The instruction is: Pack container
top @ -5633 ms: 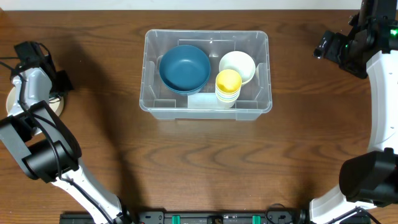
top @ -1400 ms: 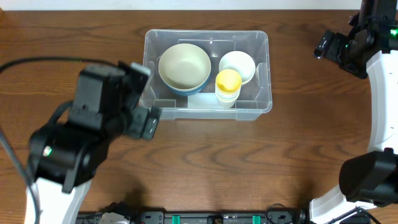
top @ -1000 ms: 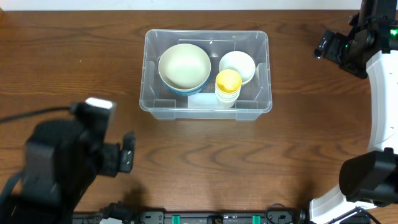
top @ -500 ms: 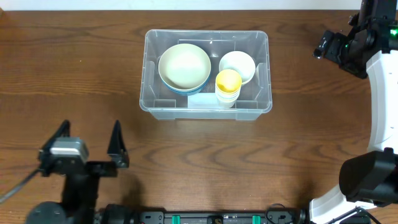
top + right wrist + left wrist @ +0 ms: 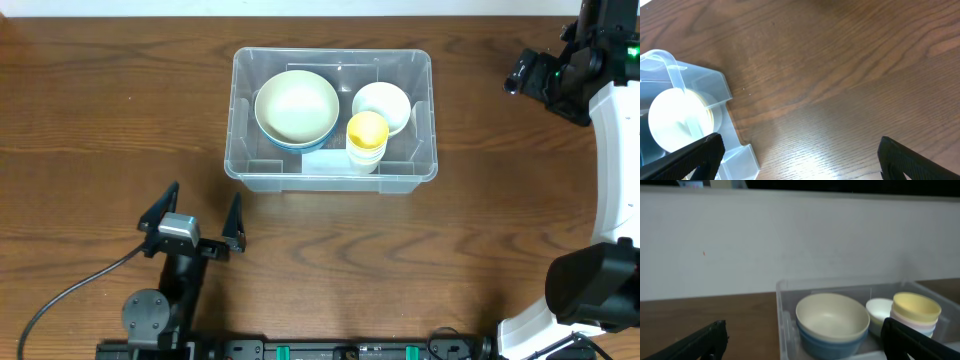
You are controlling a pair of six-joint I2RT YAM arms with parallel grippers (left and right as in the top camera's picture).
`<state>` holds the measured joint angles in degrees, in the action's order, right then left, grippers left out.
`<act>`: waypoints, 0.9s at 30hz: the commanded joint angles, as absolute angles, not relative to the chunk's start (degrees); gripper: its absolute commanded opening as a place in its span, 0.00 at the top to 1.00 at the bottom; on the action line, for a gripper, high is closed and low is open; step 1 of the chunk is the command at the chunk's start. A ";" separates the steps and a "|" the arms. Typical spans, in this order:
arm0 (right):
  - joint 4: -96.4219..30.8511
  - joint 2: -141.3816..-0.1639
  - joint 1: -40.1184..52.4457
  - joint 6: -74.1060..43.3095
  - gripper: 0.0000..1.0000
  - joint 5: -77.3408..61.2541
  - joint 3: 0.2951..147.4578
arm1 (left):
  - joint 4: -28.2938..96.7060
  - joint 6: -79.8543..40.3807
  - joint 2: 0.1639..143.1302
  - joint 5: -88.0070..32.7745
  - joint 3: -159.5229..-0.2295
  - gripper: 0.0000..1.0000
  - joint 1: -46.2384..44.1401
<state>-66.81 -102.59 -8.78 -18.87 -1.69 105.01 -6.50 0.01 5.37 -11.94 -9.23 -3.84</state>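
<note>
Left gripper (image 5: 197,212) spread, pulled back | cream bowl (image 5: 296,104) now in container (image 5: 330,54)

Left gripper (image 5: 205,192): two black pointed fingers (image 5: 160,210), silver-grey block (image 5: 178,228) between. Thin black cable (image 5: 70,290) attached. Round black joint (image 5: 145,310). Right arm (image 5: 610,150): white curved link, bulky black joints, small green light (image 5: 546,68).
</note>
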 commanded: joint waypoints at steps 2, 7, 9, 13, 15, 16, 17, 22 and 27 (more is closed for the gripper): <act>-66.89 -101.71 -8.99 -19.25 0.01 -1.50 105.69 | -8.82 -0.32 1.96 -12.86 -4.12 0.02 -2.92; -66.89 -101.71 -8.99 -19.27 0.01 -1.50 105.69 | -6.37 -0.30 0.08 -12.84 -0.25 0.02 -1.78; -66.89 -101.71 -8.99 -19.27 0.01 -1.50 105.69 | -3.99 0.19 0.08 -12.34 -0.23 0.02 -1.61; -66.89 -101.71 -8.99 -19.27 0.01 -1.52 105.69 | 1.58 0.34 0.08 -10.98 -0.23 0.02 -1.61; -66.89 -101.71 -8.99 -19.25 0.01 -1.50 105.69 | 3.31 0.36 0.08 -10.90 -0.23 0.02 -1.63; -66.89 -101.71 -8.99 -19.27 0.01 -1.52 105.69 | 3.20 0.34 0.08 -10.90 -0.23 0.02 -1.61; -66.89 -101.71 -8.99 -19.27 0.01 -1.50 105.69 | 3.20 0.32 0.08 -10.92 -0.23 0.02 -1.63; -66.89 -101.71 -8.99 -19.27 0.01 -1.50 105.69 | 3.16 0.32 0.12 -10.94 -0.23 0.02 -1.63; -66.89 -101.71 -8.99 -19.27 0.01 -1.50 105.69 | 3.14 0.30 0.80 -10.94 -0.23 0.02 -1.63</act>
<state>-66.81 -102.59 -8.80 -18.87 -1.69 105.01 0.86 -0.01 0.60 -10.33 -1.08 -1.91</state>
